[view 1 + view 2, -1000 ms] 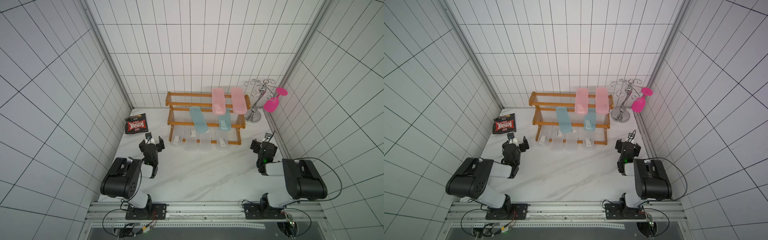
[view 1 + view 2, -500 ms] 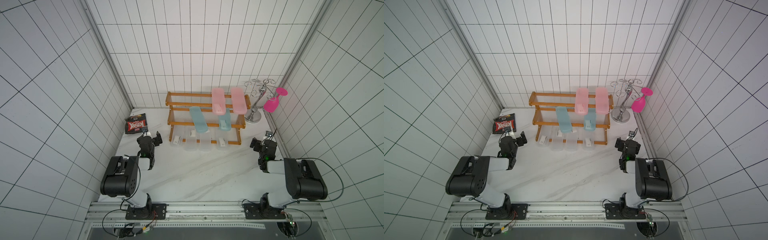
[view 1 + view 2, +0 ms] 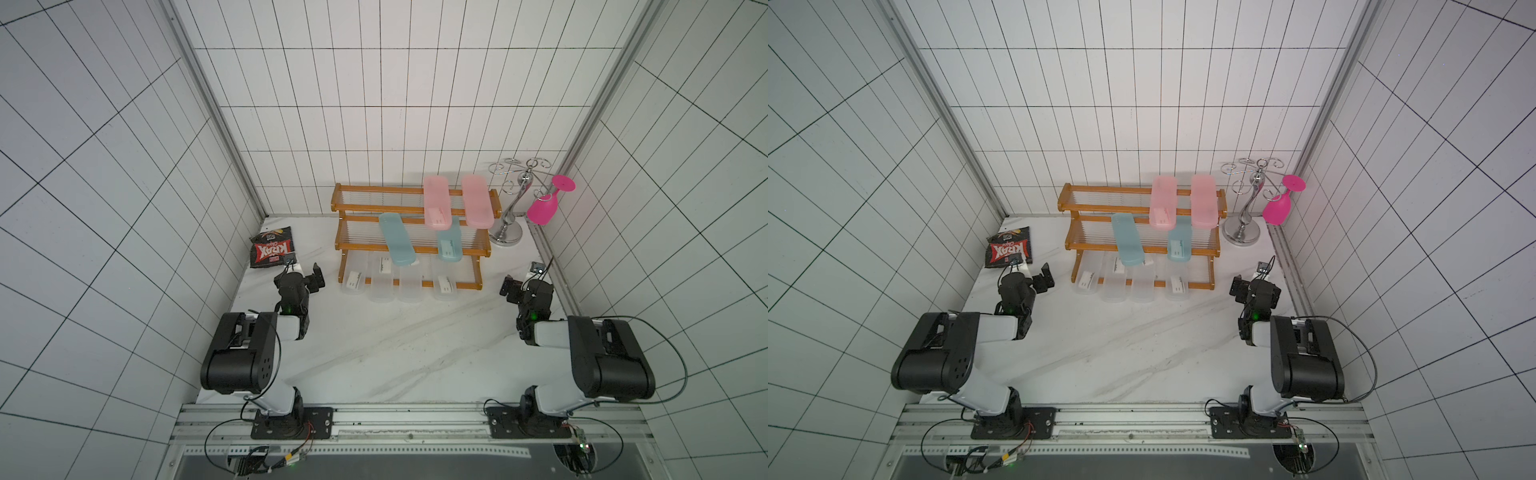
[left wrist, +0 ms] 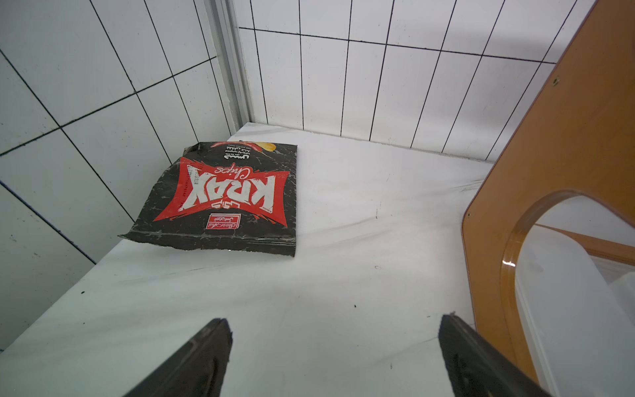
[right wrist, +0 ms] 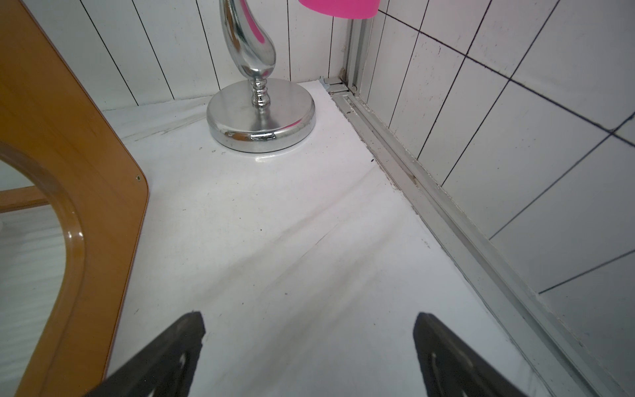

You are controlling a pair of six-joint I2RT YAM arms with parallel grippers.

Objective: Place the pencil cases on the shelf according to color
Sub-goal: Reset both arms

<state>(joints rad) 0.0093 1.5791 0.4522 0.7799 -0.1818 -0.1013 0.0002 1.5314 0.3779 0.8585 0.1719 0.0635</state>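
The orange-brown shelf (image 3: pixel 374 204) stands at the back of the table in both top views. Two pink pencil cases (image 3: pixel 436 205) (image 3: pixel 477 205) lie on its top tier. Two teal ones (image 3: pixel 397 239) (image 3: pixel 449 245) lie on the middle tier. Several clear ones (image 3: pixel 381 286) sit along the bottom tier. My left gripper (image 3: pixel 301 276) (image 4: pixel 335 330) is open and empty, low over the table just left of the shelf's side panel (image 4: pixel 556 154). My right gripper (image 3: pixel 524 282) (image 5: pixel 309 323) is open and empty, just right of the shelf's other side panel (image 5: pixel 68 137).
A black and red chip bag (image 4: pixel 226 199) lies by the left wall, ahead of the left gripper. A chrome cup stand (image 5: pixel 261 117) with a magenta goblet (image 3: pixel 542 210) hanging on it stands in the back right corner. Tiled walls close in both sides.
Both grippers have shifted a little toward the back wall, the left one settling beside the chip bag. Both stay open and empty. The cases have not moved.
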